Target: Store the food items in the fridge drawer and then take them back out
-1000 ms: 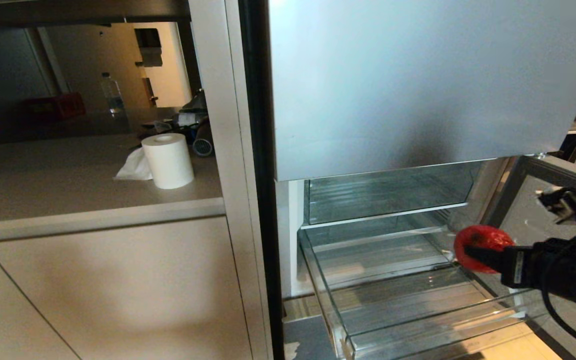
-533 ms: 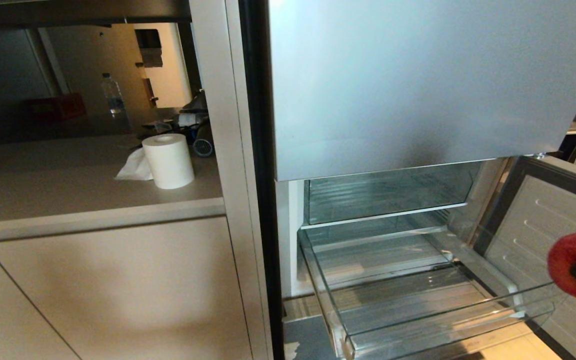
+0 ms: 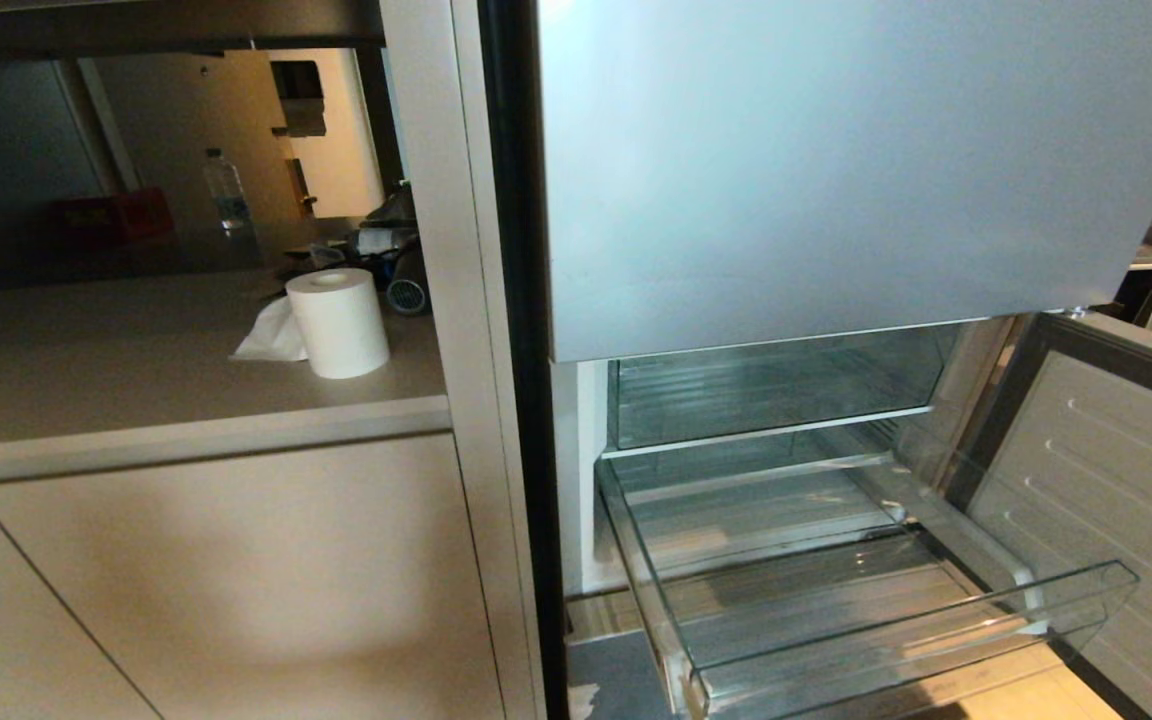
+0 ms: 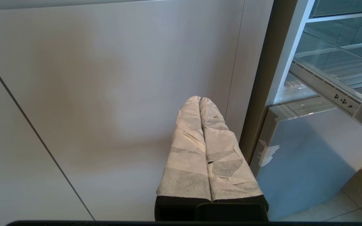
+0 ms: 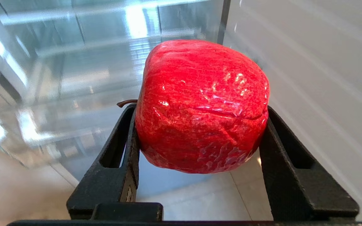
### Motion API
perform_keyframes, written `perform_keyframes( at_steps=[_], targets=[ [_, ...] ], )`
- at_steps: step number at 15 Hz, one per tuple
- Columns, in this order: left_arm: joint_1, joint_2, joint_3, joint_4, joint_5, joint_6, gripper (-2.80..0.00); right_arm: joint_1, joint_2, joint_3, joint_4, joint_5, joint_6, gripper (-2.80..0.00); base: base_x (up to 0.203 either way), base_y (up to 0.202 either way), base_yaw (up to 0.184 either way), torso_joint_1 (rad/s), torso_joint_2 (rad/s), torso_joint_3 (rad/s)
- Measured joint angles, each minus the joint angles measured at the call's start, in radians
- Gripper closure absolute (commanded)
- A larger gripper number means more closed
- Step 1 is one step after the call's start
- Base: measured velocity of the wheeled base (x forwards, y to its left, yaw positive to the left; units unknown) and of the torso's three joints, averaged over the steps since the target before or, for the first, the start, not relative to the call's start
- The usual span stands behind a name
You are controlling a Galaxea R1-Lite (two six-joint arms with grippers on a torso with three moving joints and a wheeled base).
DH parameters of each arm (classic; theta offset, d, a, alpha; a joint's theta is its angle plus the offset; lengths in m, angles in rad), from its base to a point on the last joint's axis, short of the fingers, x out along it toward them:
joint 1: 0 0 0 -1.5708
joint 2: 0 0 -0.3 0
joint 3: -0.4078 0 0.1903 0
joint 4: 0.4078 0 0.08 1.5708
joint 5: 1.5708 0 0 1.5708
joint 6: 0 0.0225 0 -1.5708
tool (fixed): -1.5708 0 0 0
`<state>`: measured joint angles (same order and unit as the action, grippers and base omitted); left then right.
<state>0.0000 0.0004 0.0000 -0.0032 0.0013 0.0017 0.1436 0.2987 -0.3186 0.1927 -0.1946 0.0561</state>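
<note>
Beige cabinet fronts (image 3: pixel 236 580) flank the fridge, whose clear drawer (image 3: pixel 1086 600) stands pulled out with nothing in it. Outside the head view, the right gripper (image 5: pixel 200 135) clamps the red apple (image 5: pixel 203 106) between black fingers. The left gripper (image 4: pixel 201 103), fingers pressed together, faces the cabinet.

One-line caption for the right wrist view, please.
Right gripper clamps a glossy red apple in front of the clear fridge drawer.

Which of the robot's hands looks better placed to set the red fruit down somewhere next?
The right hand: it grips the glossy red apple-like fruit. The left hand is shut, empty, beside the cabinet.
</note>
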Motion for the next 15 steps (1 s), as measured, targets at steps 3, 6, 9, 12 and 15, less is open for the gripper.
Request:
perform_keyframes(
  at_steps=[3, 6, 9, 12, 15],
  targets=[
    [0.0, 0.0, 0.0, 0.0, 0.0, 0.0, 0.0, 0.002, -0.021, 0.134, -0.093, 0.015, -0.031, 0.0, 0.0, 0.0, 0.0, 0.0, 0.0, 0.0],
    [0.0, 0.0, 0.0, 0.0, 0.0, 0.0, 0.0, -0.078, -0.035, 0.273, -0.263, 0.127, -0.057, 0.0, 0.0, 0.0, 0.0, 0.0, 0.0, 0.0],
    [0.0, 0.0, 0.0, 0.0, 0.0, 0.0, 0.0, -0.125, -0.137, 0.311, -0.233, 0.194, -0.099, 0.0, 0.0, 0.0, 0.0, 0.0, 0.0, 0.0],
    [0.0, 0.0, 0.0, 0.0, 0.0, 0.0, 0.0, -0.137, -0.25, 0.315, -0.19, 0.196, -0.126, 0.0, 0.0, 0.0, 0.0, 0.0, 0.0, 0.0],
    [0.0, 0.0, 0.0, 0.0, 0.0, 0.0, 0.0, -0.14, -0.287, 0.318, -0.187, 0.194, -0.131, 0.0, 0.0, 0.0, 0.0, 0.0, 0.0, 0.0]
  ],
)
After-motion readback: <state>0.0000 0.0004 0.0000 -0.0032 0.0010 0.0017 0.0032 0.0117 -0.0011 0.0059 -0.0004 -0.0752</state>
